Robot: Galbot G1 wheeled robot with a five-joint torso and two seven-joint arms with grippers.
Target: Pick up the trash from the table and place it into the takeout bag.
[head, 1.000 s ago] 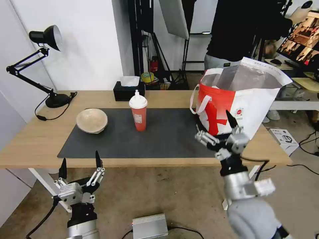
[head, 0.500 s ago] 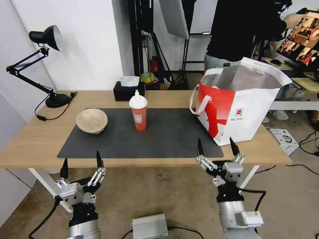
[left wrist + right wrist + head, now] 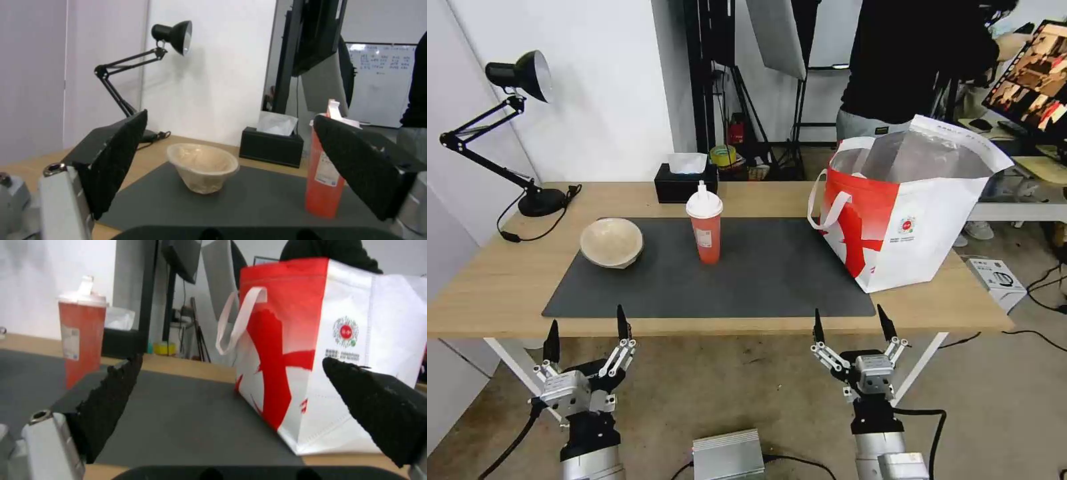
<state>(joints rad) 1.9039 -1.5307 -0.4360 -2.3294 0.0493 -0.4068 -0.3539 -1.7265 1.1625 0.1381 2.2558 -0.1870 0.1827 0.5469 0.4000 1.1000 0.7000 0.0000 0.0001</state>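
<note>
The red drink cup (image 3: 704, 227) with its white lid stands upright on the dark grey mat (image 3: 760, 280) near the far edge, left of centre; the beige bowl (image 3: 612, 243) sits at the mat's far-left corner, well apart from the cup; the takeout bag (image 3: 904, 210) stands open on the right end of the table (image 3: 487, 287), its near corner on the mat; the left gripper (image 3: 587, 333) and right gripper (image 3: 850, 323) are held above table height at the table's near edge, fingers spread wide, holding nothing.
</note>
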